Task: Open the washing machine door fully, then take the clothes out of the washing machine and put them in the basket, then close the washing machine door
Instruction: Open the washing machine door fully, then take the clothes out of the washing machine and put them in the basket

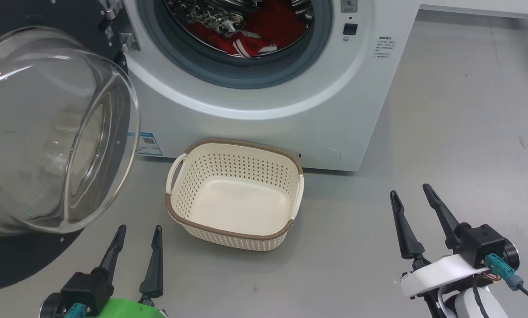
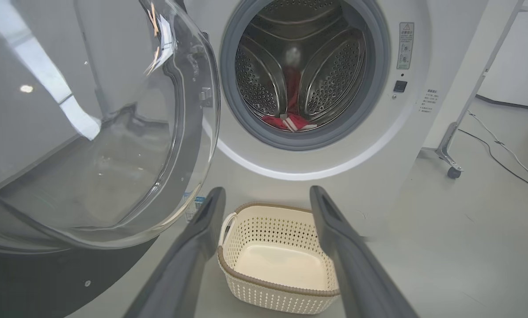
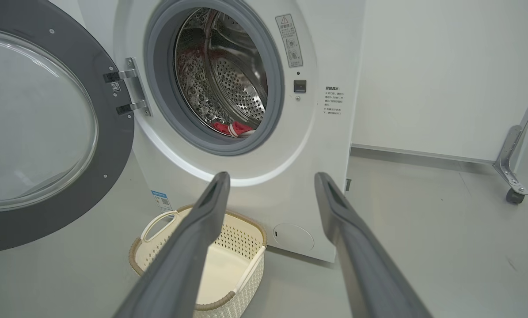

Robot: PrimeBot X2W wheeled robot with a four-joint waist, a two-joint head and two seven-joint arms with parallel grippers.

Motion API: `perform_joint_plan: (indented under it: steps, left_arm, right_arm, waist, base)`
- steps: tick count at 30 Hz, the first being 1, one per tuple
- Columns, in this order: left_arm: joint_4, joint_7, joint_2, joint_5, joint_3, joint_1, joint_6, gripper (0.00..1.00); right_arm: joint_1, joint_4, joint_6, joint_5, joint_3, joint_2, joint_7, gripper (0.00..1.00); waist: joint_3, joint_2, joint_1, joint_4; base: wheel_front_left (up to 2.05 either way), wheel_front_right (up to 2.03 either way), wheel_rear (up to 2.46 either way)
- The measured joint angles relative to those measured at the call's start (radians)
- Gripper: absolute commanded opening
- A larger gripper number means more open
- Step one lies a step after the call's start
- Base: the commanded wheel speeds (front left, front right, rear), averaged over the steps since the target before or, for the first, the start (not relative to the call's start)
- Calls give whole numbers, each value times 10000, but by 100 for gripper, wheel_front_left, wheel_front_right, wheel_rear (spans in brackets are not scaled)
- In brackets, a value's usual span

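Jaws spread on left gripper point(image 1: 139, 229), lower left, and right gripper point(image 1: 410, 191), lower right. clothes point(image 1: 255, 31) top centre inside washing machine point(image 1: 290, 128), well apart from both. basket point(image 1: 228, 232) centre, between grippers. washing machine door point(image 1: 47, 132) open, left.

- It looked like a test lab rather than a home: a washing machine point(image 3: 317, 145) stood alone on a bare grey floor point(image 3: 423, 221).
- A plain white wall point(image 3: 431, 66) rose at the upper right of the right wrist view.
- A caster-footed metal frame leg point(image 3: 507, 150) stood at the right edge, and a loose cable point(image 2: 493, 155) lay on the floor.
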Motion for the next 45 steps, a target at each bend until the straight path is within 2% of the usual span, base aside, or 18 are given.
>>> perform_joint_plan:
  steps: [22,45]
  left_arm:
    - [-178,571,50,217,-188,-2,50,100]
    - [-213,788,48,286,-336,-4,188,100]
  right_arm:
    - [508,-376,-8,23,92,92,0,100]
    - [649,-583,-13,90,-54,107,0,100]
  waist:
    - [-65,0,0,-1763]
    - [-64,0,0,-1803]
  base:
    - [0,0,0]
    - [0,0,0]
